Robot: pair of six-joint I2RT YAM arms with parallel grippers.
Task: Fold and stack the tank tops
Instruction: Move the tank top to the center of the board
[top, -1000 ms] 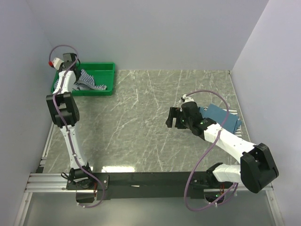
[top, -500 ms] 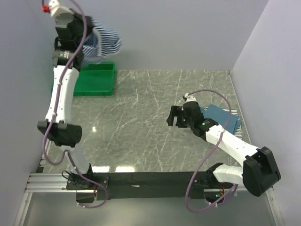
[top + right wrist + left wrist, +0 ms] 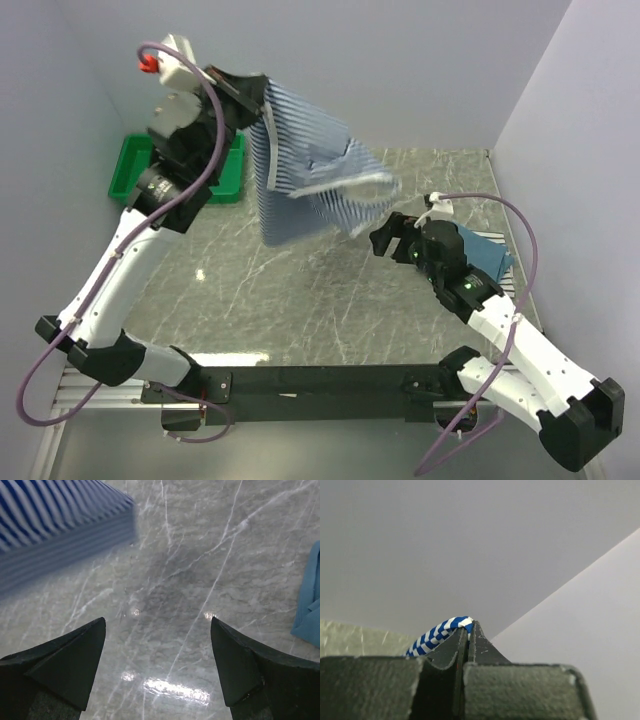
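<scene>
White shells and black joint housings clothe the left arm (image 3: pixel 110 268) and right arm (image 3: pixel 522 345). Mauve cables (image 3: pixel 506 208) loop alongside. The left gripper (image 3: pixel 468 626) and right gripper (image 3: pixel 157 621) are matte, grainy black.
</scene>
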